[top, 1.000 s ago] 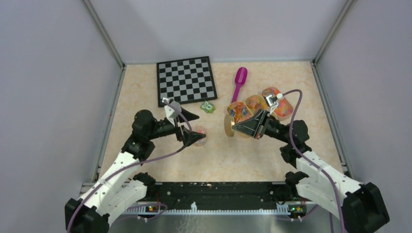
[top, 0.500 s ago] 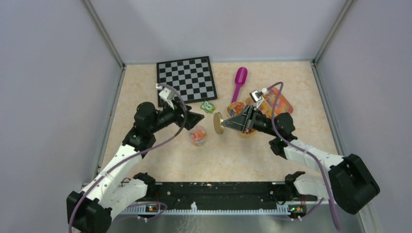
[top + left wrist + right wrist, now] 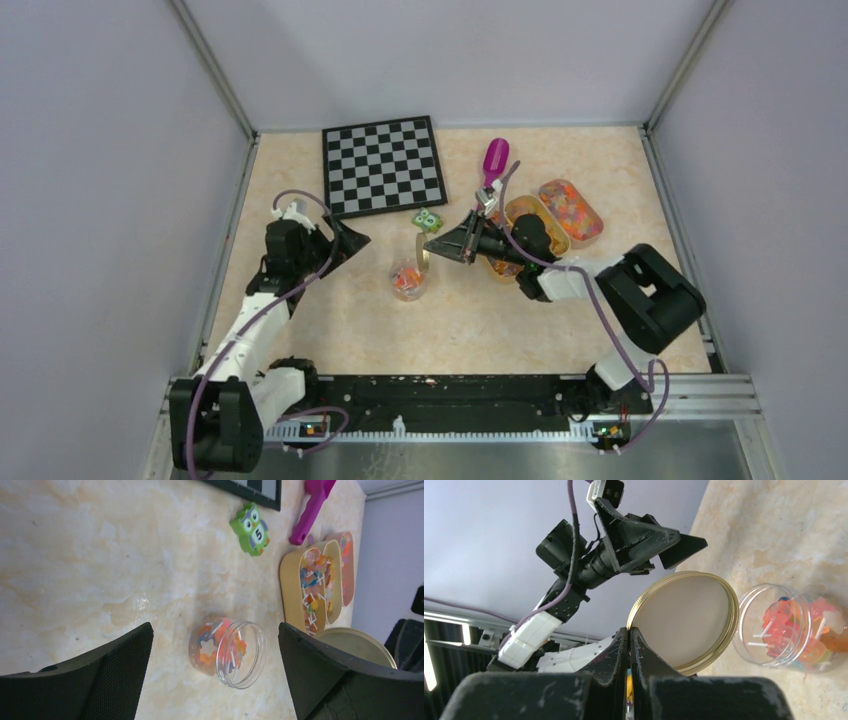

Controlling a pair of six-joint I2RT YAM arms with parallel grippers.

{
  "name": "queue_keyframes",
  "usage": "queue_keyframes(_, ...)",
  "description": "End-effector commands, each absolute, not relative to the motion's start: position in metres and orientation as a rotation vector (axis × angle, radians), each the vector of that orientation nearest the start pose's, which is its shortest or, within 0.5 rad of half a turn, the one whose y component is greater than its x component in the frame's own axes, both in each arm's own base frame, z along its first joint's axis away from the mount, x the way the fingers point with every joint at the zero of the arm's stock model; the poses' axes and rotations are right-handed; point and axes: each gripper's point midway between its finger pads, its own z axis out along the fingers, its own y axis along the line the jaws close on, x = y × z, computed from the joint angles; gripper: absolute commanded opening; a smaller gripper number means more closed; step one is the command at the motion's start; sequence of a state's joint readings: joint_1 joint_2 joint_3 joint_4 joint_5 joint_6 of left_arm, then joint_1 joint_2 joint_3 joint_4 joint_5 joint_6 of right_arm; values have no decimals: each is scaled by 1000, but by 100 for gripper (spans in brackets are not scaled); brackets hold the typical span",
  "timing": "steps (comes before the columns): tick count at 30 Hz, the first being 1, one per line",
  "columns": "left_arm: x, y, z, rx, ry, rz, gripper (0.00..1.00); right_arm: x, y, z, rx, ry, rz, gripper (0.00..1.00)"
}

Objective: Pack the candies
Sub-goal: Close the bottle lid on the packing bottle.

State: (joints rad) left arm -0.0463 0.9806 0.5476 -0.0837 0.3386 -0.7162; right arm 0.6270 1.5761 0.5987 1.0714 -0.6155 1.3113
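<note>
Two fingers of the right end effector (image 3: 630, 630) are pinched on the rim of the gold lid (image 3: 684, 620), which has swung over from the trays (image 3: 573, 208) and now hangs edge-on near the open jar (image 3: 408, 281), at its 1 o'clock. Meanwhile the left end effector (image 3: 347, 242) has let go and backed off to the jar's 10 o'clock, fingers spread wide around nothing. Some of the candies (image 3: 216, 649) sit in the jar on the surface (image 3: 330, 310); more remain in the trays at 2 o'clock. Filling looks finished to me, with capping next.
</note>
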Motion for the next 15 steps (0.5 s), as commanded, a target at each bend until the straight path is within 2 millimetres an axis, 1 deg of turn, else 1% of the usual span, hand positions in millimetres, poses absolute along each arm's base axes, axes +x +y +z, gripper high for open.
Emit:
queue_keyframes(1,305,-113,148,-444,2066,-937,98,253,370,227,-71,1776,1989,0)
queue_keyframes(4,302,-120,144,-385,2065,-985,94,256,379,218,-54,1784,2037,0)
queue_keyframes(8,300,-126,136,-335,2083,-1023,91,258,390,199,-40,1835,2043,0)
queue_keyframes(12,298,-134,124,-294,2135,-1082,88,259,391,185,-20,1879,2028,0)
queue_keyframes(15,295,-142,120,-228,2148,-1146,87,259,391,175,-6,1908,2013,0)
